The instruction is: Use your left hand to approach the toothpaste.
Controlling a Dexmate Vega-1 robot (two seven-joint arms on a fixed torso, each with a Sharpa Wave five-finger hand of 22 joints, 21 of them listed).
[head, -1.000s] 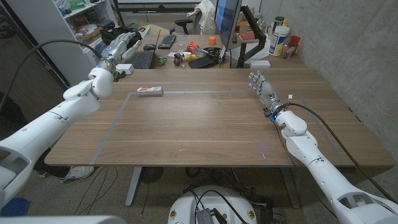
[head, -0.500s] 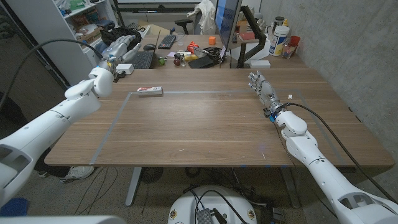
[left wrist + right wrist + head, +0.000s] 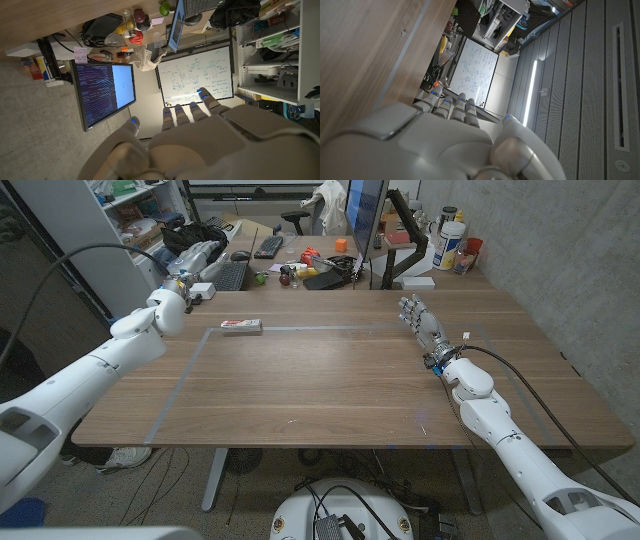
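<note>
Toothpaste (image 3: 241, 326) is seen lying flat near the table's (image 3: 330, 385) far-left edge. The left robot hand (image 3: 197, 255) is raised beyond that edge — fingers extended, nothing held. The right robot hand (image 3: 421, 321) is held upright over the table, fingers apart, empty.

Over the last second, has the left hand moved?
Yes. In the head view the left hand has sunk slightly and shifted a little to the right; the toothpaste lies where it was.
</note>
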